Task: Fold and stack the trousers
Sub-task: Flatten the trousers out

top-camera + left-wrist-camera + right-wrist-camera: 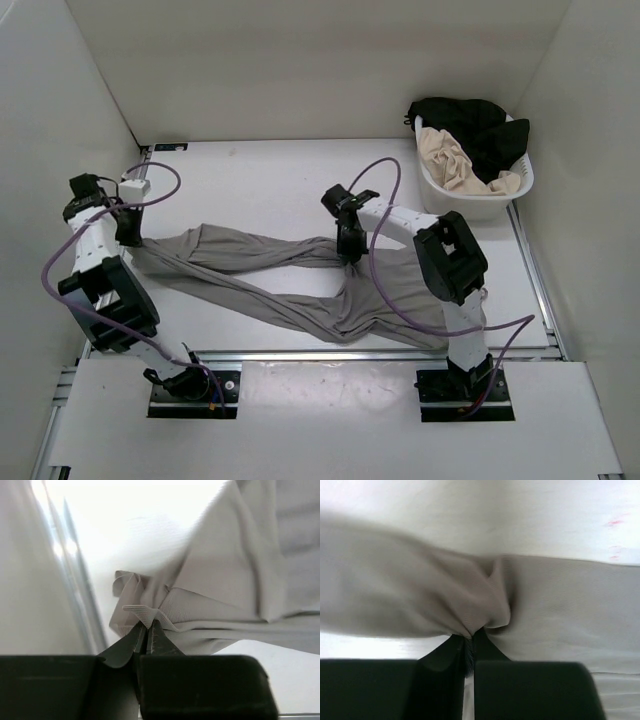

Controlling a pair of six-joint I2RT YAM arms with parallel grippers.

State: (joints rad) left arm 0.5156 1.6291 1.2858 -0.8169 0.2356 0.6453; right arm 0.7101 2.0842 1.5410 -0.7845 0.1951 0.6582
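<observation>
Two arms reaching down low, left tool (146, 630) clamping the trousers (300, 290) at a hem, right tool (470, 637) clamping them mid-length.

Top cam looks down from behind; wrist cams v. close on same trousers (330, 315).

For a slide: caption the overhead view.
Left gripper and right gripper each pinch the grey trousers lying across the table.
</observation>
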